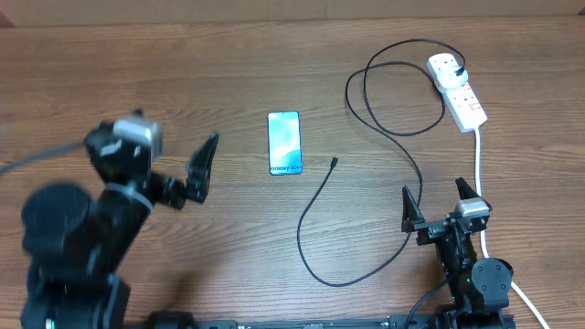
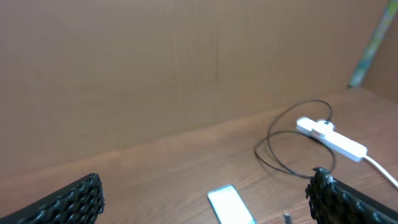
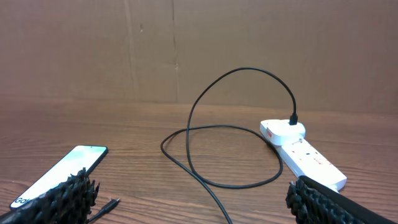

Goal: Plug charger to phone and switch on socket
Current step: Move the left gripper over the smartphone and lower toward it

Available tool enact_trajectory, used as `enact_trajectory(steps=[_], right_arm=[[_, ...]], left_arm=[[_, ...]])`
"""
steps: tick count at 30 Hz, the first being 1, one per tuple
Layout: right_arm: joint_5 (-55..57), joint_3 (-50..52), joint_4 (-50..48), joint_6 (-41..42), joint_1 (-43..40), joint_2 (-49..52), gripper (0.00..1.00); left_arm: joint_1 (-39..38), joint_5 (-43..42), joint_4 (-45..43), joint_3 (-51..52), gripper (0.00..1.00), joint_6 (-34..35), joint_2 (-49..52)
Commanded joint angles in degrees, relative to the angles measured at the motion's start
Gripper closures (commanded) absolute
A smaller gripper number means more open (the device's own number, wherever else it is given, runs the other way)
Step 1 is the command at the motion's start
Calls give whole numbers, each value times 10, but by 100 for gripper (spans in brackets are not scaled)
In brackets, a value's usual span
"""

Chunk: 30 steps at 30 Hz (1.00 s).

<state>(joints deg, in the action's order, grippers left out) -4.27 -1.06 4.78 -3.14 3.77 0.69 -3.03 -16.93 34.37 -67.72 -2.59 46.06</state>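
Grasping is looking like the step in hand: the long thin black charger cable is lying loose, its small connector tip resting just beside the slim rectangular blue-screened smartphone at mid-bench, not yet in it. Its black plug is already sitting in the elongated white plastic power strip near the far right corner; whether that strip is switched on I cannot tell. Both grippers are standing with fingers wide apart, holding nothing: the left gripper toward the left edge, the right gripper by the near edge. Judging from this, one arm should be pinching the cable just behind the tip while the other is steadying the smartphone against sliding. Open wood is lying all around the smartphone; cable loops toward the right edge are crowding the right arm's path.
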Motion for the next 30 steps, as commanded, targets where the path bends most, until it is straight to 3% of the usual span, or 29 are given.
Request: enact_trajectory(steps=[1, 4, 9, 11, 15, 18, 24, 30], right_arm=[[-3, 6, -3, 3, -3, -4, 0], [-3, 6, -3, 3, -3, -4, 0], [-3, 6, -3, 3, -3, -4, 0], [-3, 6, -3, 3, -3, -4, 0], [-3, 6, -3, 3, -3, -4, 0], [-3, 6, -3, 3, -3, -4, 0], [-3, 6, -3, 3, -3, -4, 0], [-3, 6, -3, 3, -3, -4, 0]], left_arm=[[0, -19, 46, -83, 0, 60, 84], [-4, -2, 155, -185, 0, 88, 177], [-47, 99, 379, -380, 0, 138, 344], [-62, 84, 393, -411, 0, 139, 381], [-81, -38, 395, -421, 0, 158, 433], [-89, -66, 387, -421, 0, 169, 457], [-134, -13, 401, -421, 0, 282, 501], [-209, 177, 452, -421, 0, 376, 530]])
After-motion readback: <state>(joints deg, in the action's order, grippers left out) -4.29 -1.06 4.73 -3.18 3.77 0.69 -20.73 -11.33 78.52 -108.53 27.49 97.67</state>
